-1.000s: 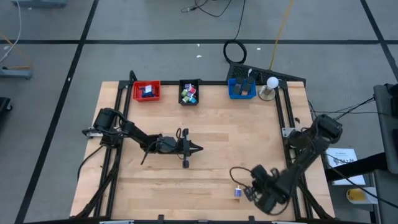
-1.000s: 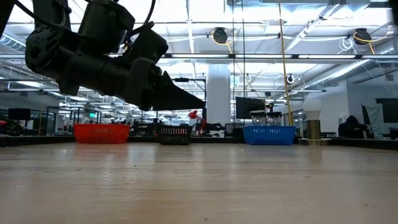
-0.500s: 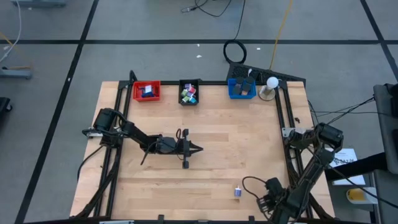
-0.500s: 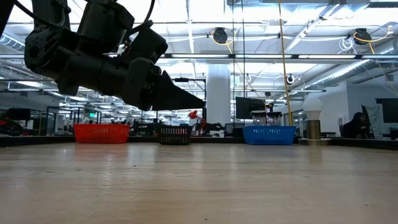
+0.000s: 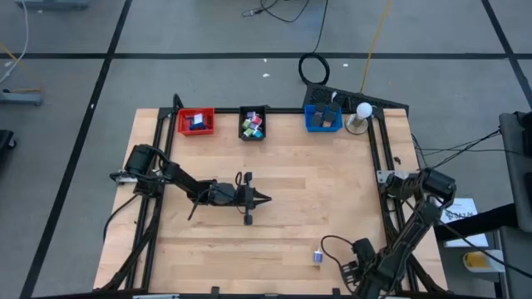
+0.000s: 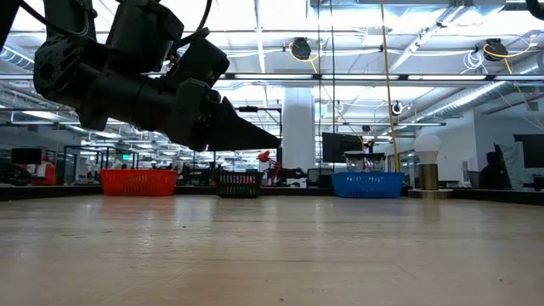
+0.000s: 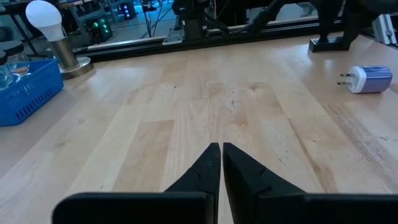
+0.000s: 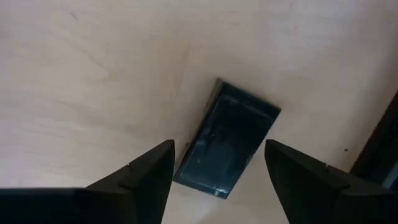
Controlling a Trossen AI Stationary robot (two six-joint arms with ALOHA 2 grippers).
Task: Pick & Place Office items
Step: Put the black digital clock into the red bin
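A small blue-and-white plug adapter (image 5: 317, 256) lies on its side on the wood near the table's front edge; the left wrist view shows this adapter (image 7: 370, 79) too. A flat black rectangular item (image 8: 229, 140) lies flat on the table under my right gripper (image 8: 217, 146). That gripper is open, a finger standing on either side of the item and clear of it. In the high view my right gripper (image 5: 349, 274) is at the near right corner. My left gripper (image 5: 264, 198) hovers shut over the table's middle, holding nothing.
Along the far edge stand a red tray (image 5: 196, 121), a black tray (image 5: 253, 123) with several small coloured items, and a blue tray (image 5: 322, 118). A white ball-shaped lamp (image 5: 362, 112) stands right of the blue tray. A dark frame rail (image 8: 379, 155) runs close by my right gripper.
My right gripper has drawn back from beside the plug adapter toward the table's near right corner. The adapter has stayed where it lay. My left arm has kept still.
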